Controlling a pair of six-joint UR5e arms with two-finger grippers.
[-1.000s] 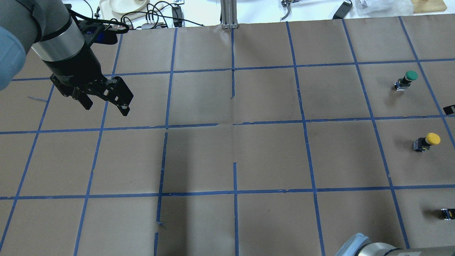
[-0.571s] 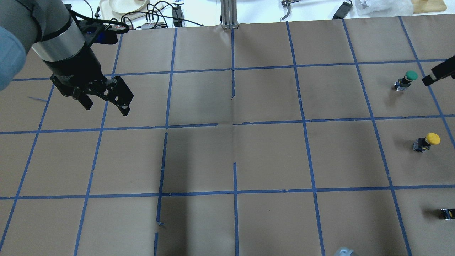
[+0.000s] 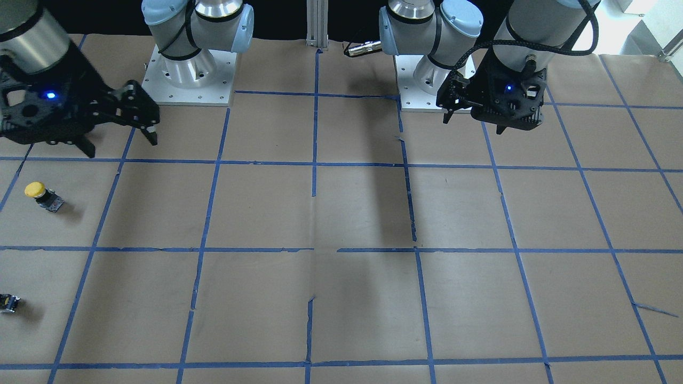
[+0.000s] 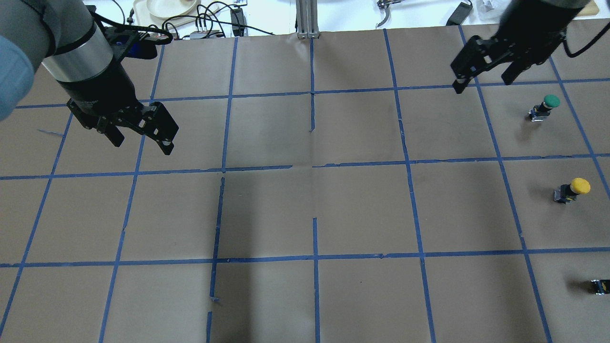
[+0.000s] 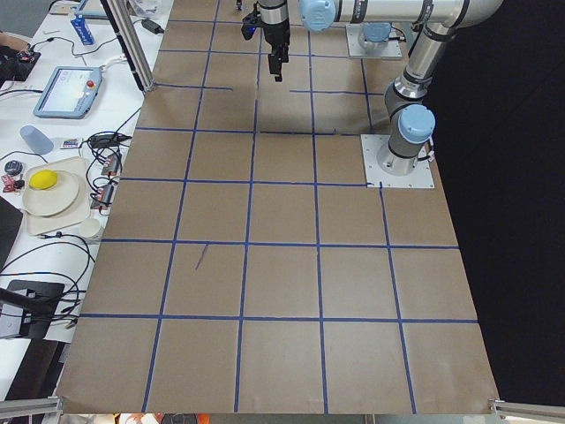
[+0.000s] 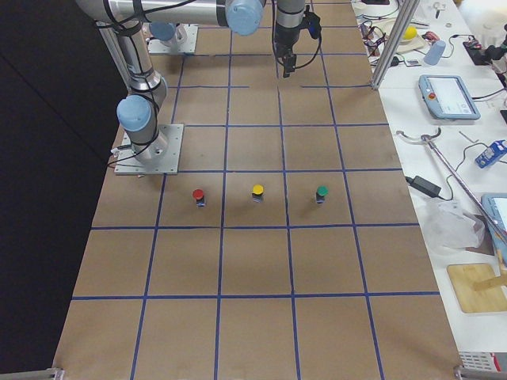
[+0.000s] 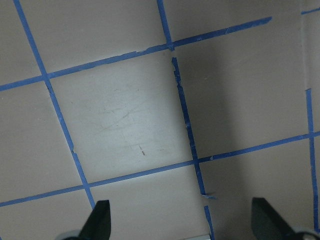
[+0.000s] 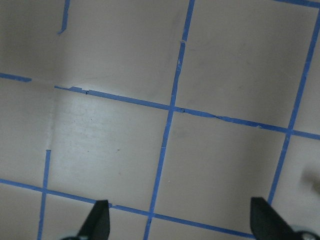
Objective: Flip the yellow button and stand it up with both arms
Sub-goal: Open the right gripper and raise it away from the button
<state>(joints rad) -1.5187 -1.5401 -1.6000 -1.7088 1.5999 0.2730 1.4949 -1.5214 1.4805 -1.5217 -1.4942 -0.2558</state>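
Observation:
The yellow button (image 4: 574,189) stands on the brown paper at the table's right side, yellow cap on top; it also shows in the front-facing view (image 3: 40,195) and the right exterior view (image 6: 257,192). My right gripper (image 4: 483,81) hangs open and empty above the table, well behind and to the left of the button; in the front-facing view (image 3: 120,144) it is up and to the right of it. My left gripper (image 4: 140,138) hangs open and empty over the far left of the table (image 3: 475,124). Both wrist views show only taped paper between wide-apart fingertips.
A green-capped button (image 4: 545,107) stands behind the yellow one. A small dark block with a yellow spot (image 4: 601,286) sits at the right frame edge. A red-capped button (image 6: 198,195) shows in the right exterior view. Cables and dishes lie beyond the table's back edge.
My right arm has come in from the overhead view's right edge and swung back and left, over the table's back right part. My left arm and the buttons have not moved.

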